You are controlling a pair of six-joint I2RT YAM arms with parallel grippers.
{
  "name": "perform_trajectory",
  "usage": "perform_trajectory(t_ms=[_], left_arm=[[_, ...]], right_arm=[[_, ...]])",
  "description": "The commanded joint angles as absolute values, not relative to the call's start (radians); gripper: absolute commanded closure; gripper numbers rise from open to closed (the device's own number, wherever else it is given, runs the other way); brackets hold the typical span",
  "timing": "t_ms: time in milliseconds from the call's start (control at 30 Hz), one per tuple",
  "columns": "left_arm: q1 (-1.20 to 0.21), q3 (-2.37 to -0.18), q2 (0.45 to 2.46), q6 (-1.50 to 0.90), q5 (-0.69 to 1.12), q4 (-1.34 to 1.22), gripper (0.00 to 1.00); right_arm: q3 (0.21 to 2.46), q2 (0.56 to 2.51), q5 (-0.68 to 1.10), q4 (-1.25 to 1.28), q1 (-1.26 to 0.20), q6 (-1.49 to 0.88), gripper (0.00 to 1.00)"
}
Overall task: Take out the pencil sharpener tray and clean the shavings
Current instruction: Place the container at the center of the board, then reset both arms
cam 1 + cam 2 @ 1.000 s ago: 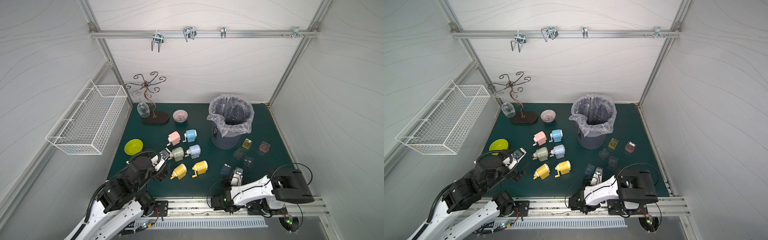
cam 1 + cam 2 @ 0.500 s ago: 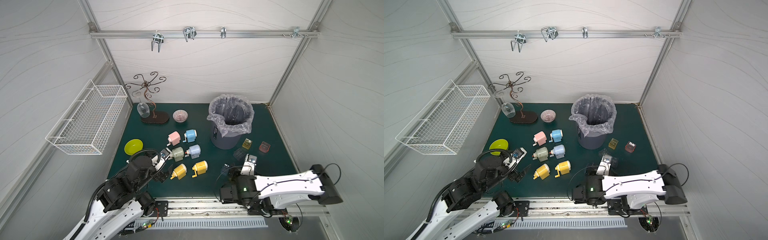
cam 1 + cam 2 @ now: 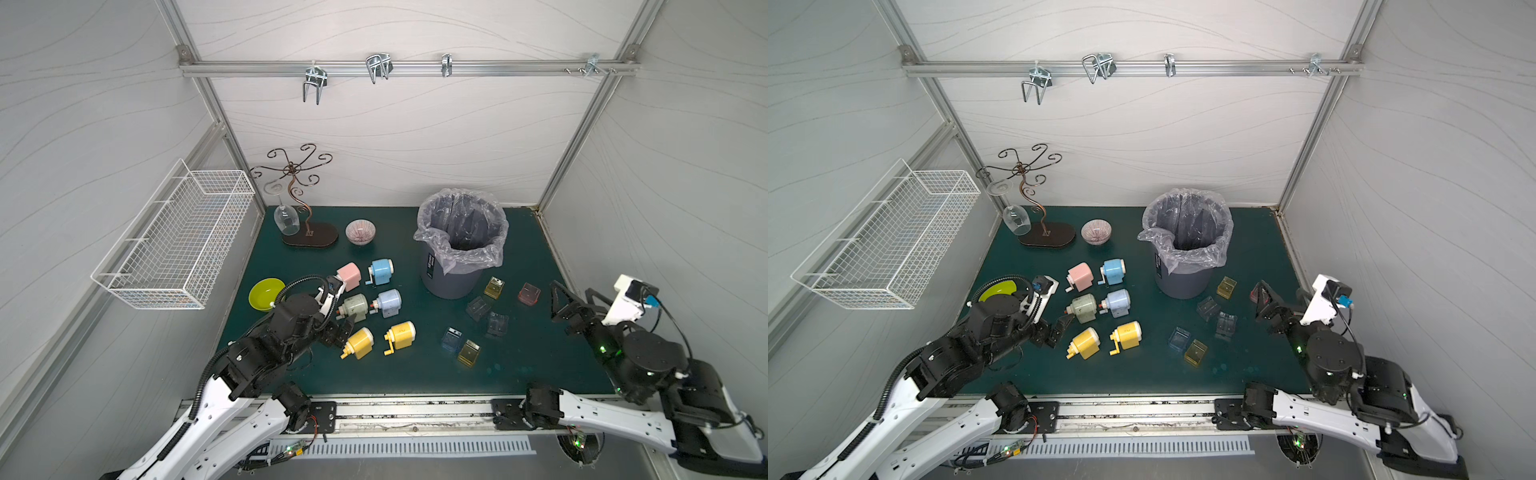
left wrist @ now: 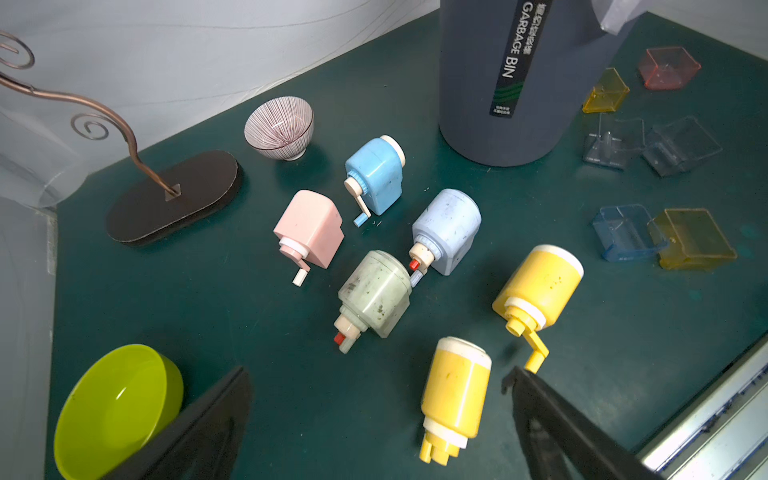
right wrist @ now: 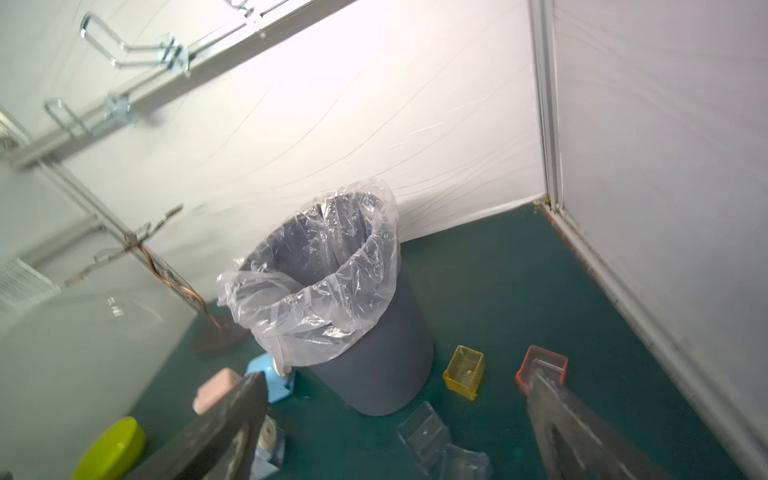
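Several pencil sharpeners lie on the green mat: pink (image 3: pixel 349 276), blue (image 3: pixel 382 271), grey-green (image 3: pixel 355 307), pale blue (image 3: pixel 388 303) and two yellow (image 3: pixel 360 343) (image 3: pixel 401 336). Several small trays sit loose right of them, among them a yellow tray (image 3: pixel 494 287), a red tray (image 3: pixel 529 294) and a blue tray (image 3: pixel 452 338). My left gripper (image 3: pixel 341 330) (image 4: pixel 376 372) is open, low beside the nearer yellow sharpener (image 4: pixel 455 386). My right gripper (image 3: pixel 571 291) (image 5: pixel 397 376) is open and empty, raised by the red tray (image 5: pixel 542 365). I see no shavings.
A grey garbage bin (image 3: pixel 444 282) lined with a plastic bag stands at the back right. A green bowl (image 3: pixel 266 294), a striped bowl (image 3: pixel 360 231) and a glass stand (image 3: pixel 309 239) are on the left. A wire basket (image 3: pixel 174 241) hangs on the left wall.
My right arm has swung from the front middle of the mat out to the right side and risen, gripper open throughout. The left arm has hardly moved.
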State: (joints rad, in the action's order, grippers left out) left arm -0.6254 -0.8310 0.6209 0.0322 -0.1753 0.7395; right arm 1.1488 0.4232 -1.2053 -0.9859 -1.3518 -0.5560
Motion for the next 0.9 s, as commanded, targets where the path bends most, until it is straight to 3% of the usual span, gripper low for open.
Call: perform_trajectory(t_ms=[0,67,133,267,400,533,767,867], left_arm=[[-0.537,-0.841,0.657,-0.062,-0.062,0.606,0.0],[-0.478,-0.851,0.689,-0.093,-0.013,0.596,0.0],[-0.429,-0.856,0.711,-0.114,0.033,0.587,0.0],[-0.388,-0.857,0.719,-0.131,0.072,0.571,0.0],[-0.385,-0.873,0.708,-0.125,0.042,0.58,0.0],[-0.362,-0.85,0.708,-0.081,0.016,0.522,0.0],[-0.095,-0.682,0.781,-0.179,-0.019,0.237,0.0],[-0.045,-0.614,0.818,-0.161,-0.076,0.113,0.0]], right_arm=[[1.266,0.666,-1.155,-1.16,-1.386,-0.335,0.01],[1.273,0.684,-1.014,-0.994,-1.269,-0.147,0.01],[1.229,0.65,-0.747,-0.811,-1.029,-0.049,0.01],[1.266,0.85,0.108,-0.859,-0.246,-0.171,0.01],[1.213,0.859,0.115,-0.632,-0.153,-0.29,0.01],[1.252,0.903,0.031,-0.558,-0.011,-0.328,0.01],[0.695,0.815,-0.148,0.051,0.107,-0.322,0.01],[0.537,0.82,-0.257,0.133,0.107,-0.341,0.01]])
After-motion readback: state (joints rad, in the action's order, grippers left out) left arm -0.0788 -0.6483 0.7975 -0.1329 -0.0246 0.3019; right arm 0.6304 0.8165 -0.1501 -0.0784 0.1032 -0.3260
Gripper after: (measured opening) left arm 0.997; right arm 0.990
